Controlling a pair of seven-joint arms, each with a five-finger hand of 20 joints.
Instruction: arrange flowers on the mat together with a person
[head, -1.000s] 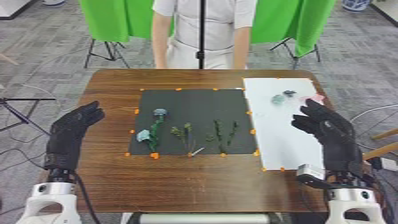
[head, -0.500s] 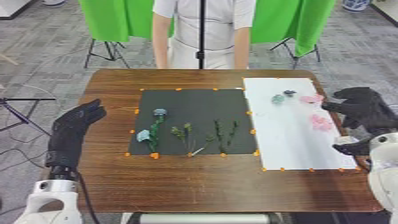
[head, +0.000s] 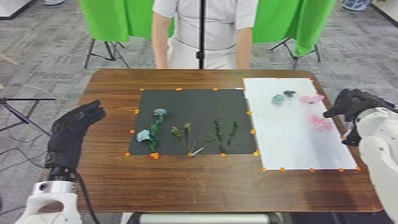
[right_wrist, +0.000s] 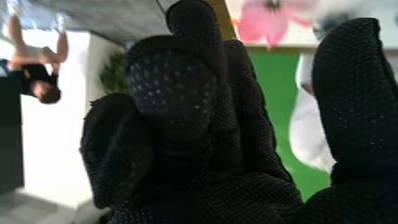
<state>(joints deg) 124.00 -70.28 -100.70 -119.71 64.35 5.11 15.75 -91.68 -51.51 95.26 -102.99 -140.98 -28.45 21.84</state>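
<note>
In the head view, my right hand (head: 357, 104) is beside the white mat's right edge, close to two pink flowers (head: 312, 99), with nothing held. In the right wrist view, the fingers of my right hand (right_wrist: 191, 115) are partly curled, the thumb stands apart, and a pink flower (right_wrist: 264, 22) lies beyond them. My left hand (head: 78, 120) hovers open left of the dark mat (head: 191, 100). That mat carries two blue flowers (head: 160, 112) on green stems, small yellowish sprigs (head: 181, 133) and thin green stems (head: 226, 136).
The white mat (head: 298, 155) also holds a teal flower (head: 278, 98) and a dark blue one (head: 290, 93) near its far end. A short white stick (head: 197, 151) lies at the dark mat's near edge. Orange tape marks both mats' borders on the wooden table (head: 187, 187).
My right hand has swung outward from the white mat's right side, uncovering the nearer pink flower, and its forearm has risen farther up the right edge. The left hand has stayed still.
</note>
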